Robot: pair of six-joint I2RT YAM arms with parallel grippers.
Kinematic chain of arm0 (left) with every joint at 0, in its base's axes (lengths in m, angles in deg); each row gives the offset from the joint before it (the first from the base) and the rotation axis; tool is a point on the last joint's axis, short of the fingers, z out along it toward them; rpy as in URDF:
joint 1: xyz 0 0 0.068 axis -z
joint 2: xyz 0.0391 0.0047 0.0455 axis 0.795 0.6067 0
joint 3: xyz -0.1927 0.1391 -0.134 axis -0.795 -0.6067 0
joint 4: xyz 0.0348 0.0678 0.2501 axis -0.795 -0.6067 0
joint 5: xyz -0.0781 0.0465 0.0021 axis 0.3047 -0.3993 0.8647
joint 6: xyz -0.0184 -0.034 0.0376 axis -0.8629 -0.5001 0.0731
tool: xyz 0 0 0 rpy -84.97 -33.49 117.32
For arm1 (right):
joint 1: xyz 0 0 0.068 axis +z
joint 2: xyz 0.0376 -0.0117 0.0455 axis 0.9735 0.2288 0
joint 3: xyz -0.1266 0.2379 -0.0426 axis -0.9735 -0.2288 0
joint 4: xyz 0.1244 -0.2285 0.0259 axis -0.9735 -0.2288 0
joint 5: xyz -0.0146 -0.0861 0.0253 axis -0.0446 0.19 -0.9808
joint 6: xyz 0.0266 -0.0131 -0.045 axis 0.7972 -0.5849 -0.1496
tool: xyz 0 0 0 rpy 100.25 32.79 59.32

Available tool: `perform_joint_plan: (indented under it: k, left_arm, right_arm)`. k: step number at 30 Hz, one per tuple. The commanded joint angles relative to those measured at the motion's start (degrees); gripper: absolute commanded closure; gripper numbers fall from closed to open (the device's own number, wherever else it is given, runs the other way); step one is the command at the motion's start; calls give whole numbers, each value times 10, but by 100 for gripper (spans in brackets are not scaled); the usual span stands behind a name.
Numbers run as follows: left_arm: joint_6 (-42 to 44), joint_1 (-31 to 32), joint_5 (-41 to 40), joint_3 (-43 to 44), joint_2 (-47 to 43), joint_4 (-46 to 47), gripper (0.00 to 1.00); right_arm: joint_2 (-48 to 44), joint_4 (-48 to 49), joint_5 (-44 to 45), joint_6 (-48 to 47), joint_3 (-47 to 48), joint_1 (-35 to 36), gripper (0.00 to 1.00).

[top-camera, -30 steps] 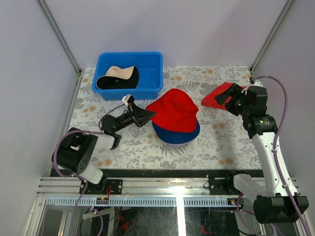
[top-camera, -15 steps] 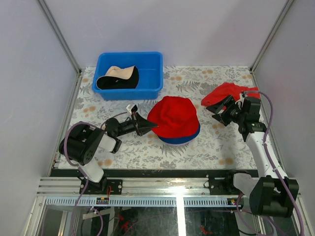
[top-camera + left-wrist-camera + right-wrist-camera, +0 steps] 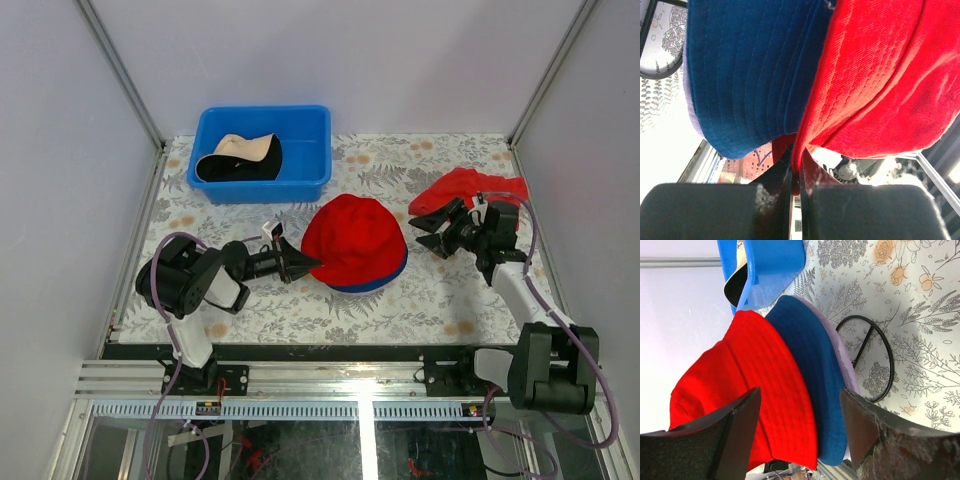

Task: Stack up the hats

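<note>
Stack, centre of the table (image 3: 250,300): red hat (image 3: 355,235) uppermost, over a navy hat (image 3: 383,279), over a lavender hat (image 3: 841,352) of which only a thin edge of brim shows. All three are soft stitched cotton, round crowns with drooping brims, the navy brim ribbed with rows of stitching. They appear to sit over a black wire stand (image 3: 862,345), though how it bears them is hidden. Fourth item: beige hat (image 3: 245,152) with black lining, crumpled, lying in the blue plastic bin (image 3: 300,125) at the far left. Left gripper (image 3: 308,263): jaws pressed together on the near edge of the red hat's brim. Right gripper (image 3: 432,232): jaws spread and holding nothing, just beside a flat red cloth (image 3: 462,185), facing the stack. Step in hand, by judgement: seating the red hat, third of four. Next move likely calls for closing the right gripper at the stack's right side without dragging the limp fabric askew, while the left gripper keeps hold of the red brim.
</note>
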State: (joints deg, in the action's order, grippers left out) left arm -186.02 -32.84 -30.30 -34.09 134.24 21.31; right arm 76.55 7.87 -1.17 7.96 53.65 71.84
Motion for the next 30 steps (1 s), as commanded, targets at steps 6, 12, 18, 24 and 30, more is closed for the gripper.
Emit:
perform_joint_plan:
  k: [6,12,18,24,30]
  left_arm:
    - [10,-4,21,22,10,41,100]
    - [7,-4,15,26,11,42,100]
    - [8,-5,11,24,15,41,100]
    - [10,-5,8,23,26,42,100]
    - [11,-5,6,27,35,42,100]
  right_arm:
    - [68,126,-50,46,9,18,30]
    - [121,167,-44,65,27,57,30]
    - [146,237,-55,113,19,72,31]
    - [153,293,-70,159,4,72,38]
    - [152,310,-74,176,-10,65,57]
